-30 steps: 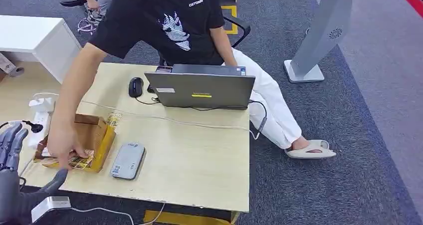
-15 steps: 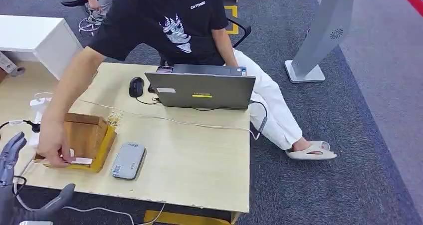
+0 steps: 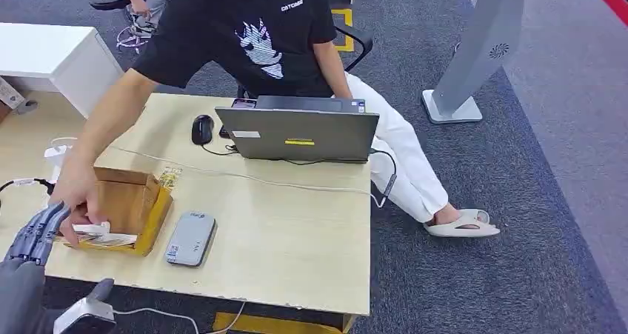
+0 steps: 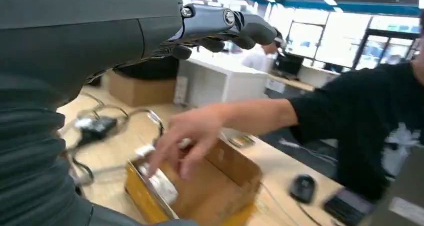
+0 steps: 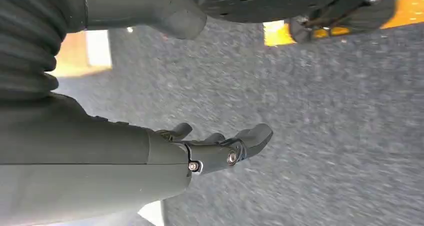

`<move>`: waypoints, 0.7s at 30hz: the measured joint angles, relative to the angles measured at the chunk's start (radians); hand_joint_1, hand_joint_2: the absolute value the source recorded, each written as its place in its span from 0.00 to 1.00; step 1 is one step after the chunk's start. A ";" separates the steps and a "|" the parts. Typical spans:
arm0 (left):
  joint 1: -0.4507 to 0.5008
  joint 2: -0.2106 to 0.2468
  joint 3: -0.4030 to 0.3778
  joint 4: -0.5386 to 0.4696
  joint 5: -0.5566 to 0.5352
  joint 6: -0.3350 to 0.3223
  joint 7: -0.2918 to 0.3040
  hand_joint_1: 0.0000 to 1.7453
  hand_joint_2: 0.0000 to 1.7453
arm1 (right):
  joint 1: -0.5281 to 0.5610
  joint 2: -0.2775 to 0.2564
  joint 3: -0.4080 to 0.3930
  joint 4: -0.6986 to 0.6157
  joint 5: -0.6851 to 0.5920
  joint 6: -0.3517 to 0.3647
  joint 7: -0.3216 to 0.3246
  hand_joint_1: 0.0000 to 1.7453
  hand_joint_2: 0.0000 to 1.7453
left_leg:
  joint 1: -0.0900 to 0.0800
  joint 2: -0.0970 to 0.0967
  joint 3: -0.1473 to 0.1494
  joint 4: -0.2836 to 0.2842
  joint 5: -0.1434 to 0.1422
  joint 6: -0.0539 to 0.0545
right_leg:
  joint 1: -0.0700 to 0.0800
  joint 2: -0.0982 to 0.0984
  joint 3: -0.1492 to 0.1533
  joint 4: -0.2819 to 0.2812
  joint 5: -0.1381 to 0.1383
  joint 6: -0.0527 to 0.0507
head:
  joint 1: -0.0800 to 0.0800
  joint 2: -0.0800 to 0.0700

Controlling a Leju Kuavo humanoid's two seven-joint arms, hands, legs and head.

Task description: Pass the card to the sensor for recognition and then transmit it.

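A person's hand [image 3: 74, 201] reaches into the open cardboard box [image 3: 129, 201] at the table's left front and pinches a white card [image 3: 95, 229] at the box's near edge. More cards lie at that edge [image 4: 161, 182]. The grey card sensor [image 3: 191, 238] lies flat just right of the box. My left hand [image 3: 33, 238] is raised at the table's left front corner, fingers spread and empty, their tips close beside the person's hand [image 4: 192, 136]. My right hand [image 5: 220, 146] hangs over grey carpet, fingers loosely extended, holding nothing.
An open laptop [image 3: 300, 132] and a black mouse [image 3: 201, 129] sit at the back of the table [image 3: 296, 238], with a white cable [image 3: 281, 182] running across it. A power strip and plugs [image 3: 55, 160] lie left of the box. The person sits behind the table.
My left hand has lowered and moved in toward the box. The person's hand has shifted along the box's near edge and is now at a white card.
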 joint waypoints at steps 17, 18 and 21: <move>0.015 -0.008 -0.040 0.069 -0.174 0.084 0.098 0.00 1.00 | -0.024 0.000 -0.011 0.034 0.016 0.018 -0.018 0.00 1.00 | 0.000 0.000 0.000 0.000 0.000 0.000 | 0.000 0.000 0.001 0.000 0.000 0.000 | 0.000 0.000; 0.016 -0.012 -0.040 0.073 -0.200 0.098 0.108 0.00 1.00 | -0.027 0.000 -0.012 0.037 0.017 0.022 -0.018 0.00 1.00 | 0.000 0.000 0.000 0.000 0.000 0.000 | 0.000 0.000 0.001 0.000 0.000 0.000 | 0.000 0.000; 0.018 -0.032 -0.039 0.094 -0.260 0.140 0.112 0.00 1.00 | -0.034 0.000 -0.016 0.046 0.029 0.024 -0.020 0.00 1.00 | 0.000 0.000 0.000 0.000 0.000 0.000 | 0.000 0.000 0.001 0.000 0.000 0.000 | 0.000 0.000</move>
